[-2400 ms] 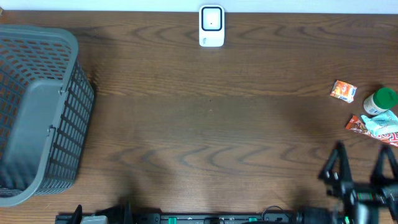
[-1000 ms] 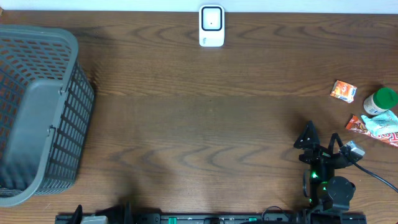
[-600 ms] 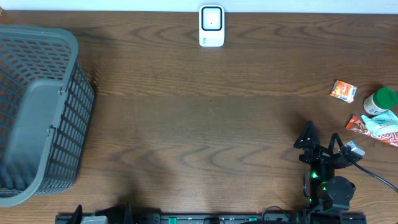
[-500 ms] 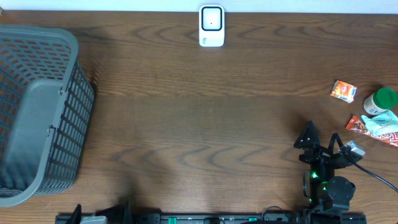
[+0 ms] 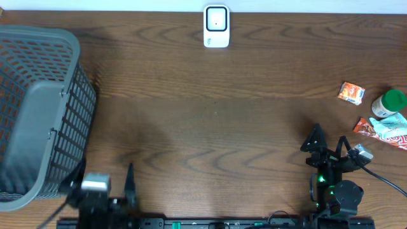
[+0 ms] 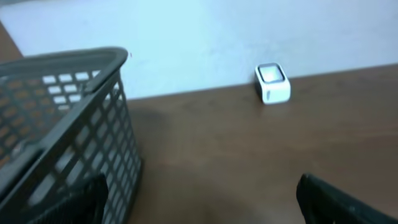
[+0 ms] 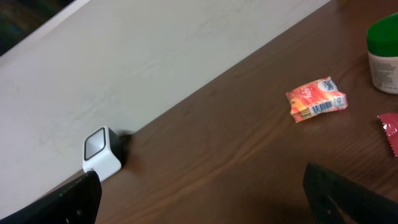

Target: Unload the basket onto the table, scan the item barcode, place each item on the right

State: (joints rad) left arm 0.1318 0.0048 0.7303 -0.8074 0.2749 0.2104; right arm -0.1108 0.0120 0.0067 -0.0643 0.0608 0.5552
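Wooden table (image 5: 216, 114) bears a gray basket (image 5: 79, 127) at left; left claw (image 5: 105, 176) and right claw (image 5: 331, 143) released.

Overhead view evenly lit, moderately bright; soft shadow on the table (image 5: 210, 127) beside the basket (image 5: 38, 114). My left wrist view blurred, bluish. My right wrist view sharp.

Nothing I can read outright. The orange packet (image 7: 316, 99) carries a barcode strip on its side, digits too small. Print on the red wrapper (image 5: 394, 137) is just blur.
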